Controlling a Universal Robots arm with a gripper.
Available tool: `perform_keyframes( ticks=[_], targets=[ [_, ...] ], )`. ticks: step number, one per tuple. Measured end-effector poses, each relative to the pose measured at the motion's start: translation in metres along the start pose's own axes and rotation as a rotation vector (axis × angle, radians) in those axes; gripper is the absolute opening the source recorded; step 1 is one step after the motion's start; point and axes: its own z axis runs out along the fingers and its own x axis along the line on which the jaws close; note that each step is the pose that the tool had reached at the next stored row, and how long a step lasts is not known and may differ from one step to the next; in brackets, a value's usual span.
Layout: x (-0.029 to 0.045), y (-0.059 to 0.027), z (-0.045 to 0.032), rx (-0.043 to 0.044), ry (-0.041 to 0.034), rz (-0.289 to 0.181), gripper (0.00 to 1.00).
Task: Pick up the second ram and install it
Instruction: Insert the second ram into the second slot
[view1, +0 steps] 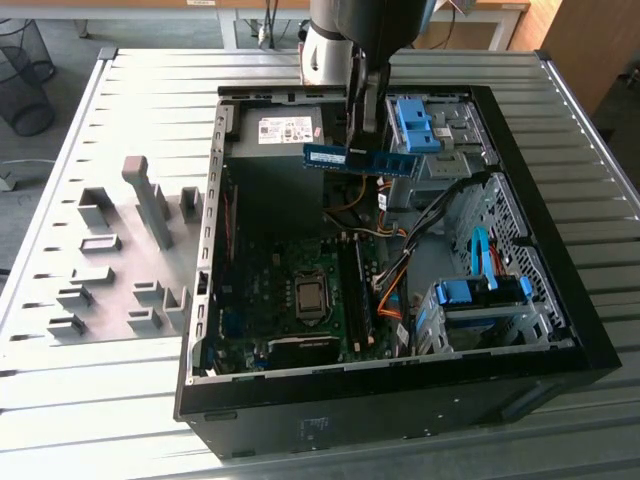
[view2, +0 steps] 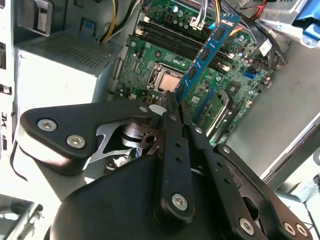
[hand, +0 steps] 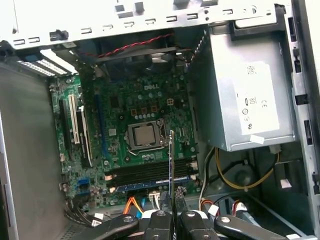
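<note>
Slatted metal worktop (view1: 150, 100) carries an open computer case (view1: 585, 350), and your pincer (view1: 358, 135) hangs over its interior, near the power supply (view1: 285, 128). Your pincer is clamped on the second ram (view1: 360, 160) by its upper edge, stick roughly level in the air, well clear of the motherboard (view1: 290, 265). First wrist view has the ram edge-on, memory slots (hand: 150, 172) beyond it, not seated.

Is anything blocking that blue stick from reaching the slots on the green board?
Nothing visible does. The claw holds the blue stick in the air above the open case, and the long slots below lie uncovered; the orange cables run beside them.
</note>
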Motion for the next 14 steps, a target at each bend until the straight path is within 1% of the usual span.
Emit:
perform_keyframes(
  ticks=[5, 14],
  targets=[
    [0.0000, 0.0000, 0.0008, 0.0011, -0.0009, 0.042, 0.14],
    [0.0001, 0.0000, 0.0024, 0.0041, -0.0034, 0.158, 0.14]
  ],
)
